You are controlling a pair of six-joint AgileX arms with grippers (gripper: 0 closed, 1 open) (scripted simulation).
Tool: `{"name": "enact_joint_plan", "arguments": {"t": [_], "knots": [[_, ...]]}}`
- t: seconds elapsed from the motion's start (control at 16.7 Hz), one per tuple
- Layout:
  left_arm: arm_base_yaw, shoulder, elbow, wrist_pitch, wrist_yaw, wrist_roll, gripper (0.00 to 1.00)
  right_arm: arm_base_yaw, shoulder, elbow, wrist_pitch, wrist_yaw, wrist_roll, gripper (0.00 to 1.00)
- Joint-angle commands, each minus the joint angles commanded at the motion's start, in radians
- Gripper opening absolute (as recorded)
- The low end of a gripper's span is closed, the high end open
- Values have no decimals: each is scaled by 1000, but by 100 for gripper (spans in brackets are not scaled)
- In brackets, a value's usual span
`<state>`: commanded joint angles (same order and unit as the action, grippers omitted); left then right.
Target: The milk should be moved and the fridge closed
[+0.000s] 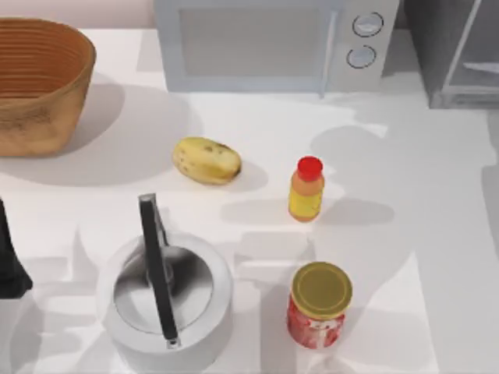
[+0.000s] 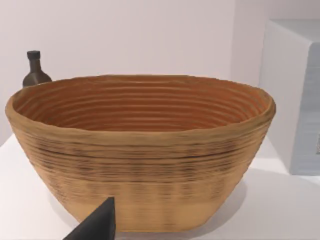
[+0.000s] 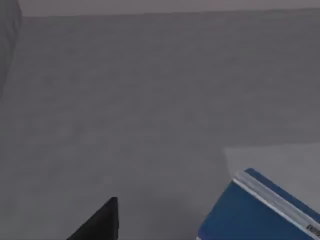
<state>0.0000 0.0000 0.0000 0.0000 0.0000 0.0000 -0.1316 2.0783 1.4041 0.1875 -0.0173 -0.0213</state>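
Your right end effector [image 3: 150, 220] was inside the grey fridge [image 3: 150, 100], milk [image 3: 260, 210] just beside it; grip state: can't tell. Left arm [image 1: 12, 265] sat parked at table's [image 1: 437, 234] left edge.

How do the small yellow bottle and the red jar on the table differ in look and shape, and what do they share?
The yellow bottle has a small red cap; the red jar has a wide gold lid. The bottle is slim with a narrower neck, while the jar is squat and broader. The bottle stands nearer the microwave, the jar nearer the table's front edge, beside the kettle. Both stand upright with lids on.
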Motion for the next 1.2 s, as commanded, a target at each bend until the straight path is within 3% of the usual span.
{"name": "enact_joint_plan", "arguments": {"t": [0.36,0.9,1.2], "knots": [[0,0,0,0,0,0,100,21,-421,-337,-74,7,11,100],[0,0,0,0,0,0,100,71,-1531,-966,-128,33,11,100],[0,0,0,0,0,0,100,110,-1932,-1276,-164,27,19,100]]}}
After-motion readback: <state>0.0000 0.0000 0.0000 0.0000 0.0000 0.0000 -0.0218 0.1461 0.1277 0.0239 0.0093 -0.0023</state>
